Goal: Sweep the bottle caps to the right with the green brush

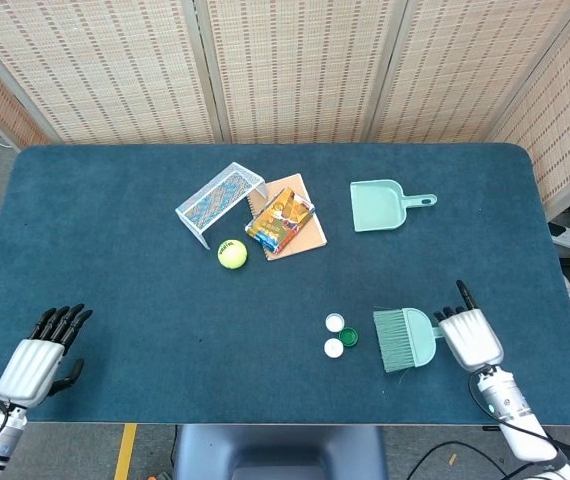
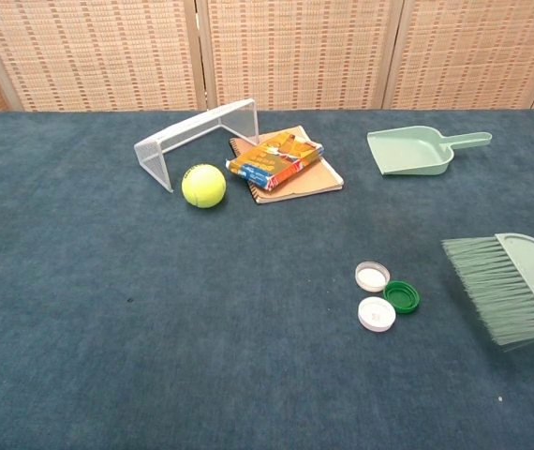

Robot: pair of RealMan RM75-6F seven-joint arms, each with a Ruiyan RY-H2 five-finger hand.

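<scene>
Looking down from the head view: right hand point(image 1: 468, 335) wrapped round the handle of the green brush point(image 1: 406, 340), fingers folded onto it, one finger sticking out away from the body. Bristles pointing toward the robot's left, just short of the bottle caps point(image 1: 339, 335). Three caps clustered just beyond the bristle tips, on the far side of the brush from the hand: two white, one green, touching or nearly so. No contact visible between bristles and caps. Well ahead of the hand, near the far half of the blue table point(image 1: 115, 250), a matching green dustpan point(image 1: 385, 206). Further off, a tennis ball point(image 1: 231, 253), a small toy goal and a colourful box point(image 1: 281, 222) lying on a notebook. Left hand point(image 1: 43, 350) idle at the near left edge, empty, fingers straight and held close together.

Switching to the chest view: brush point(image 2: 511, 287) entering from the right edge, apparently lifted off the cloth, though hard to be sure. Holding hand out of frame here. Caps point(image 2: 383, 296) lying near the bristles, with a clear strip of cloth between.

Judged progress: brush grasped, sweeping not begun. Left to do: carrying the bristles over to the far side of the caps, lowering, then drawing all three rightward.
</scene>
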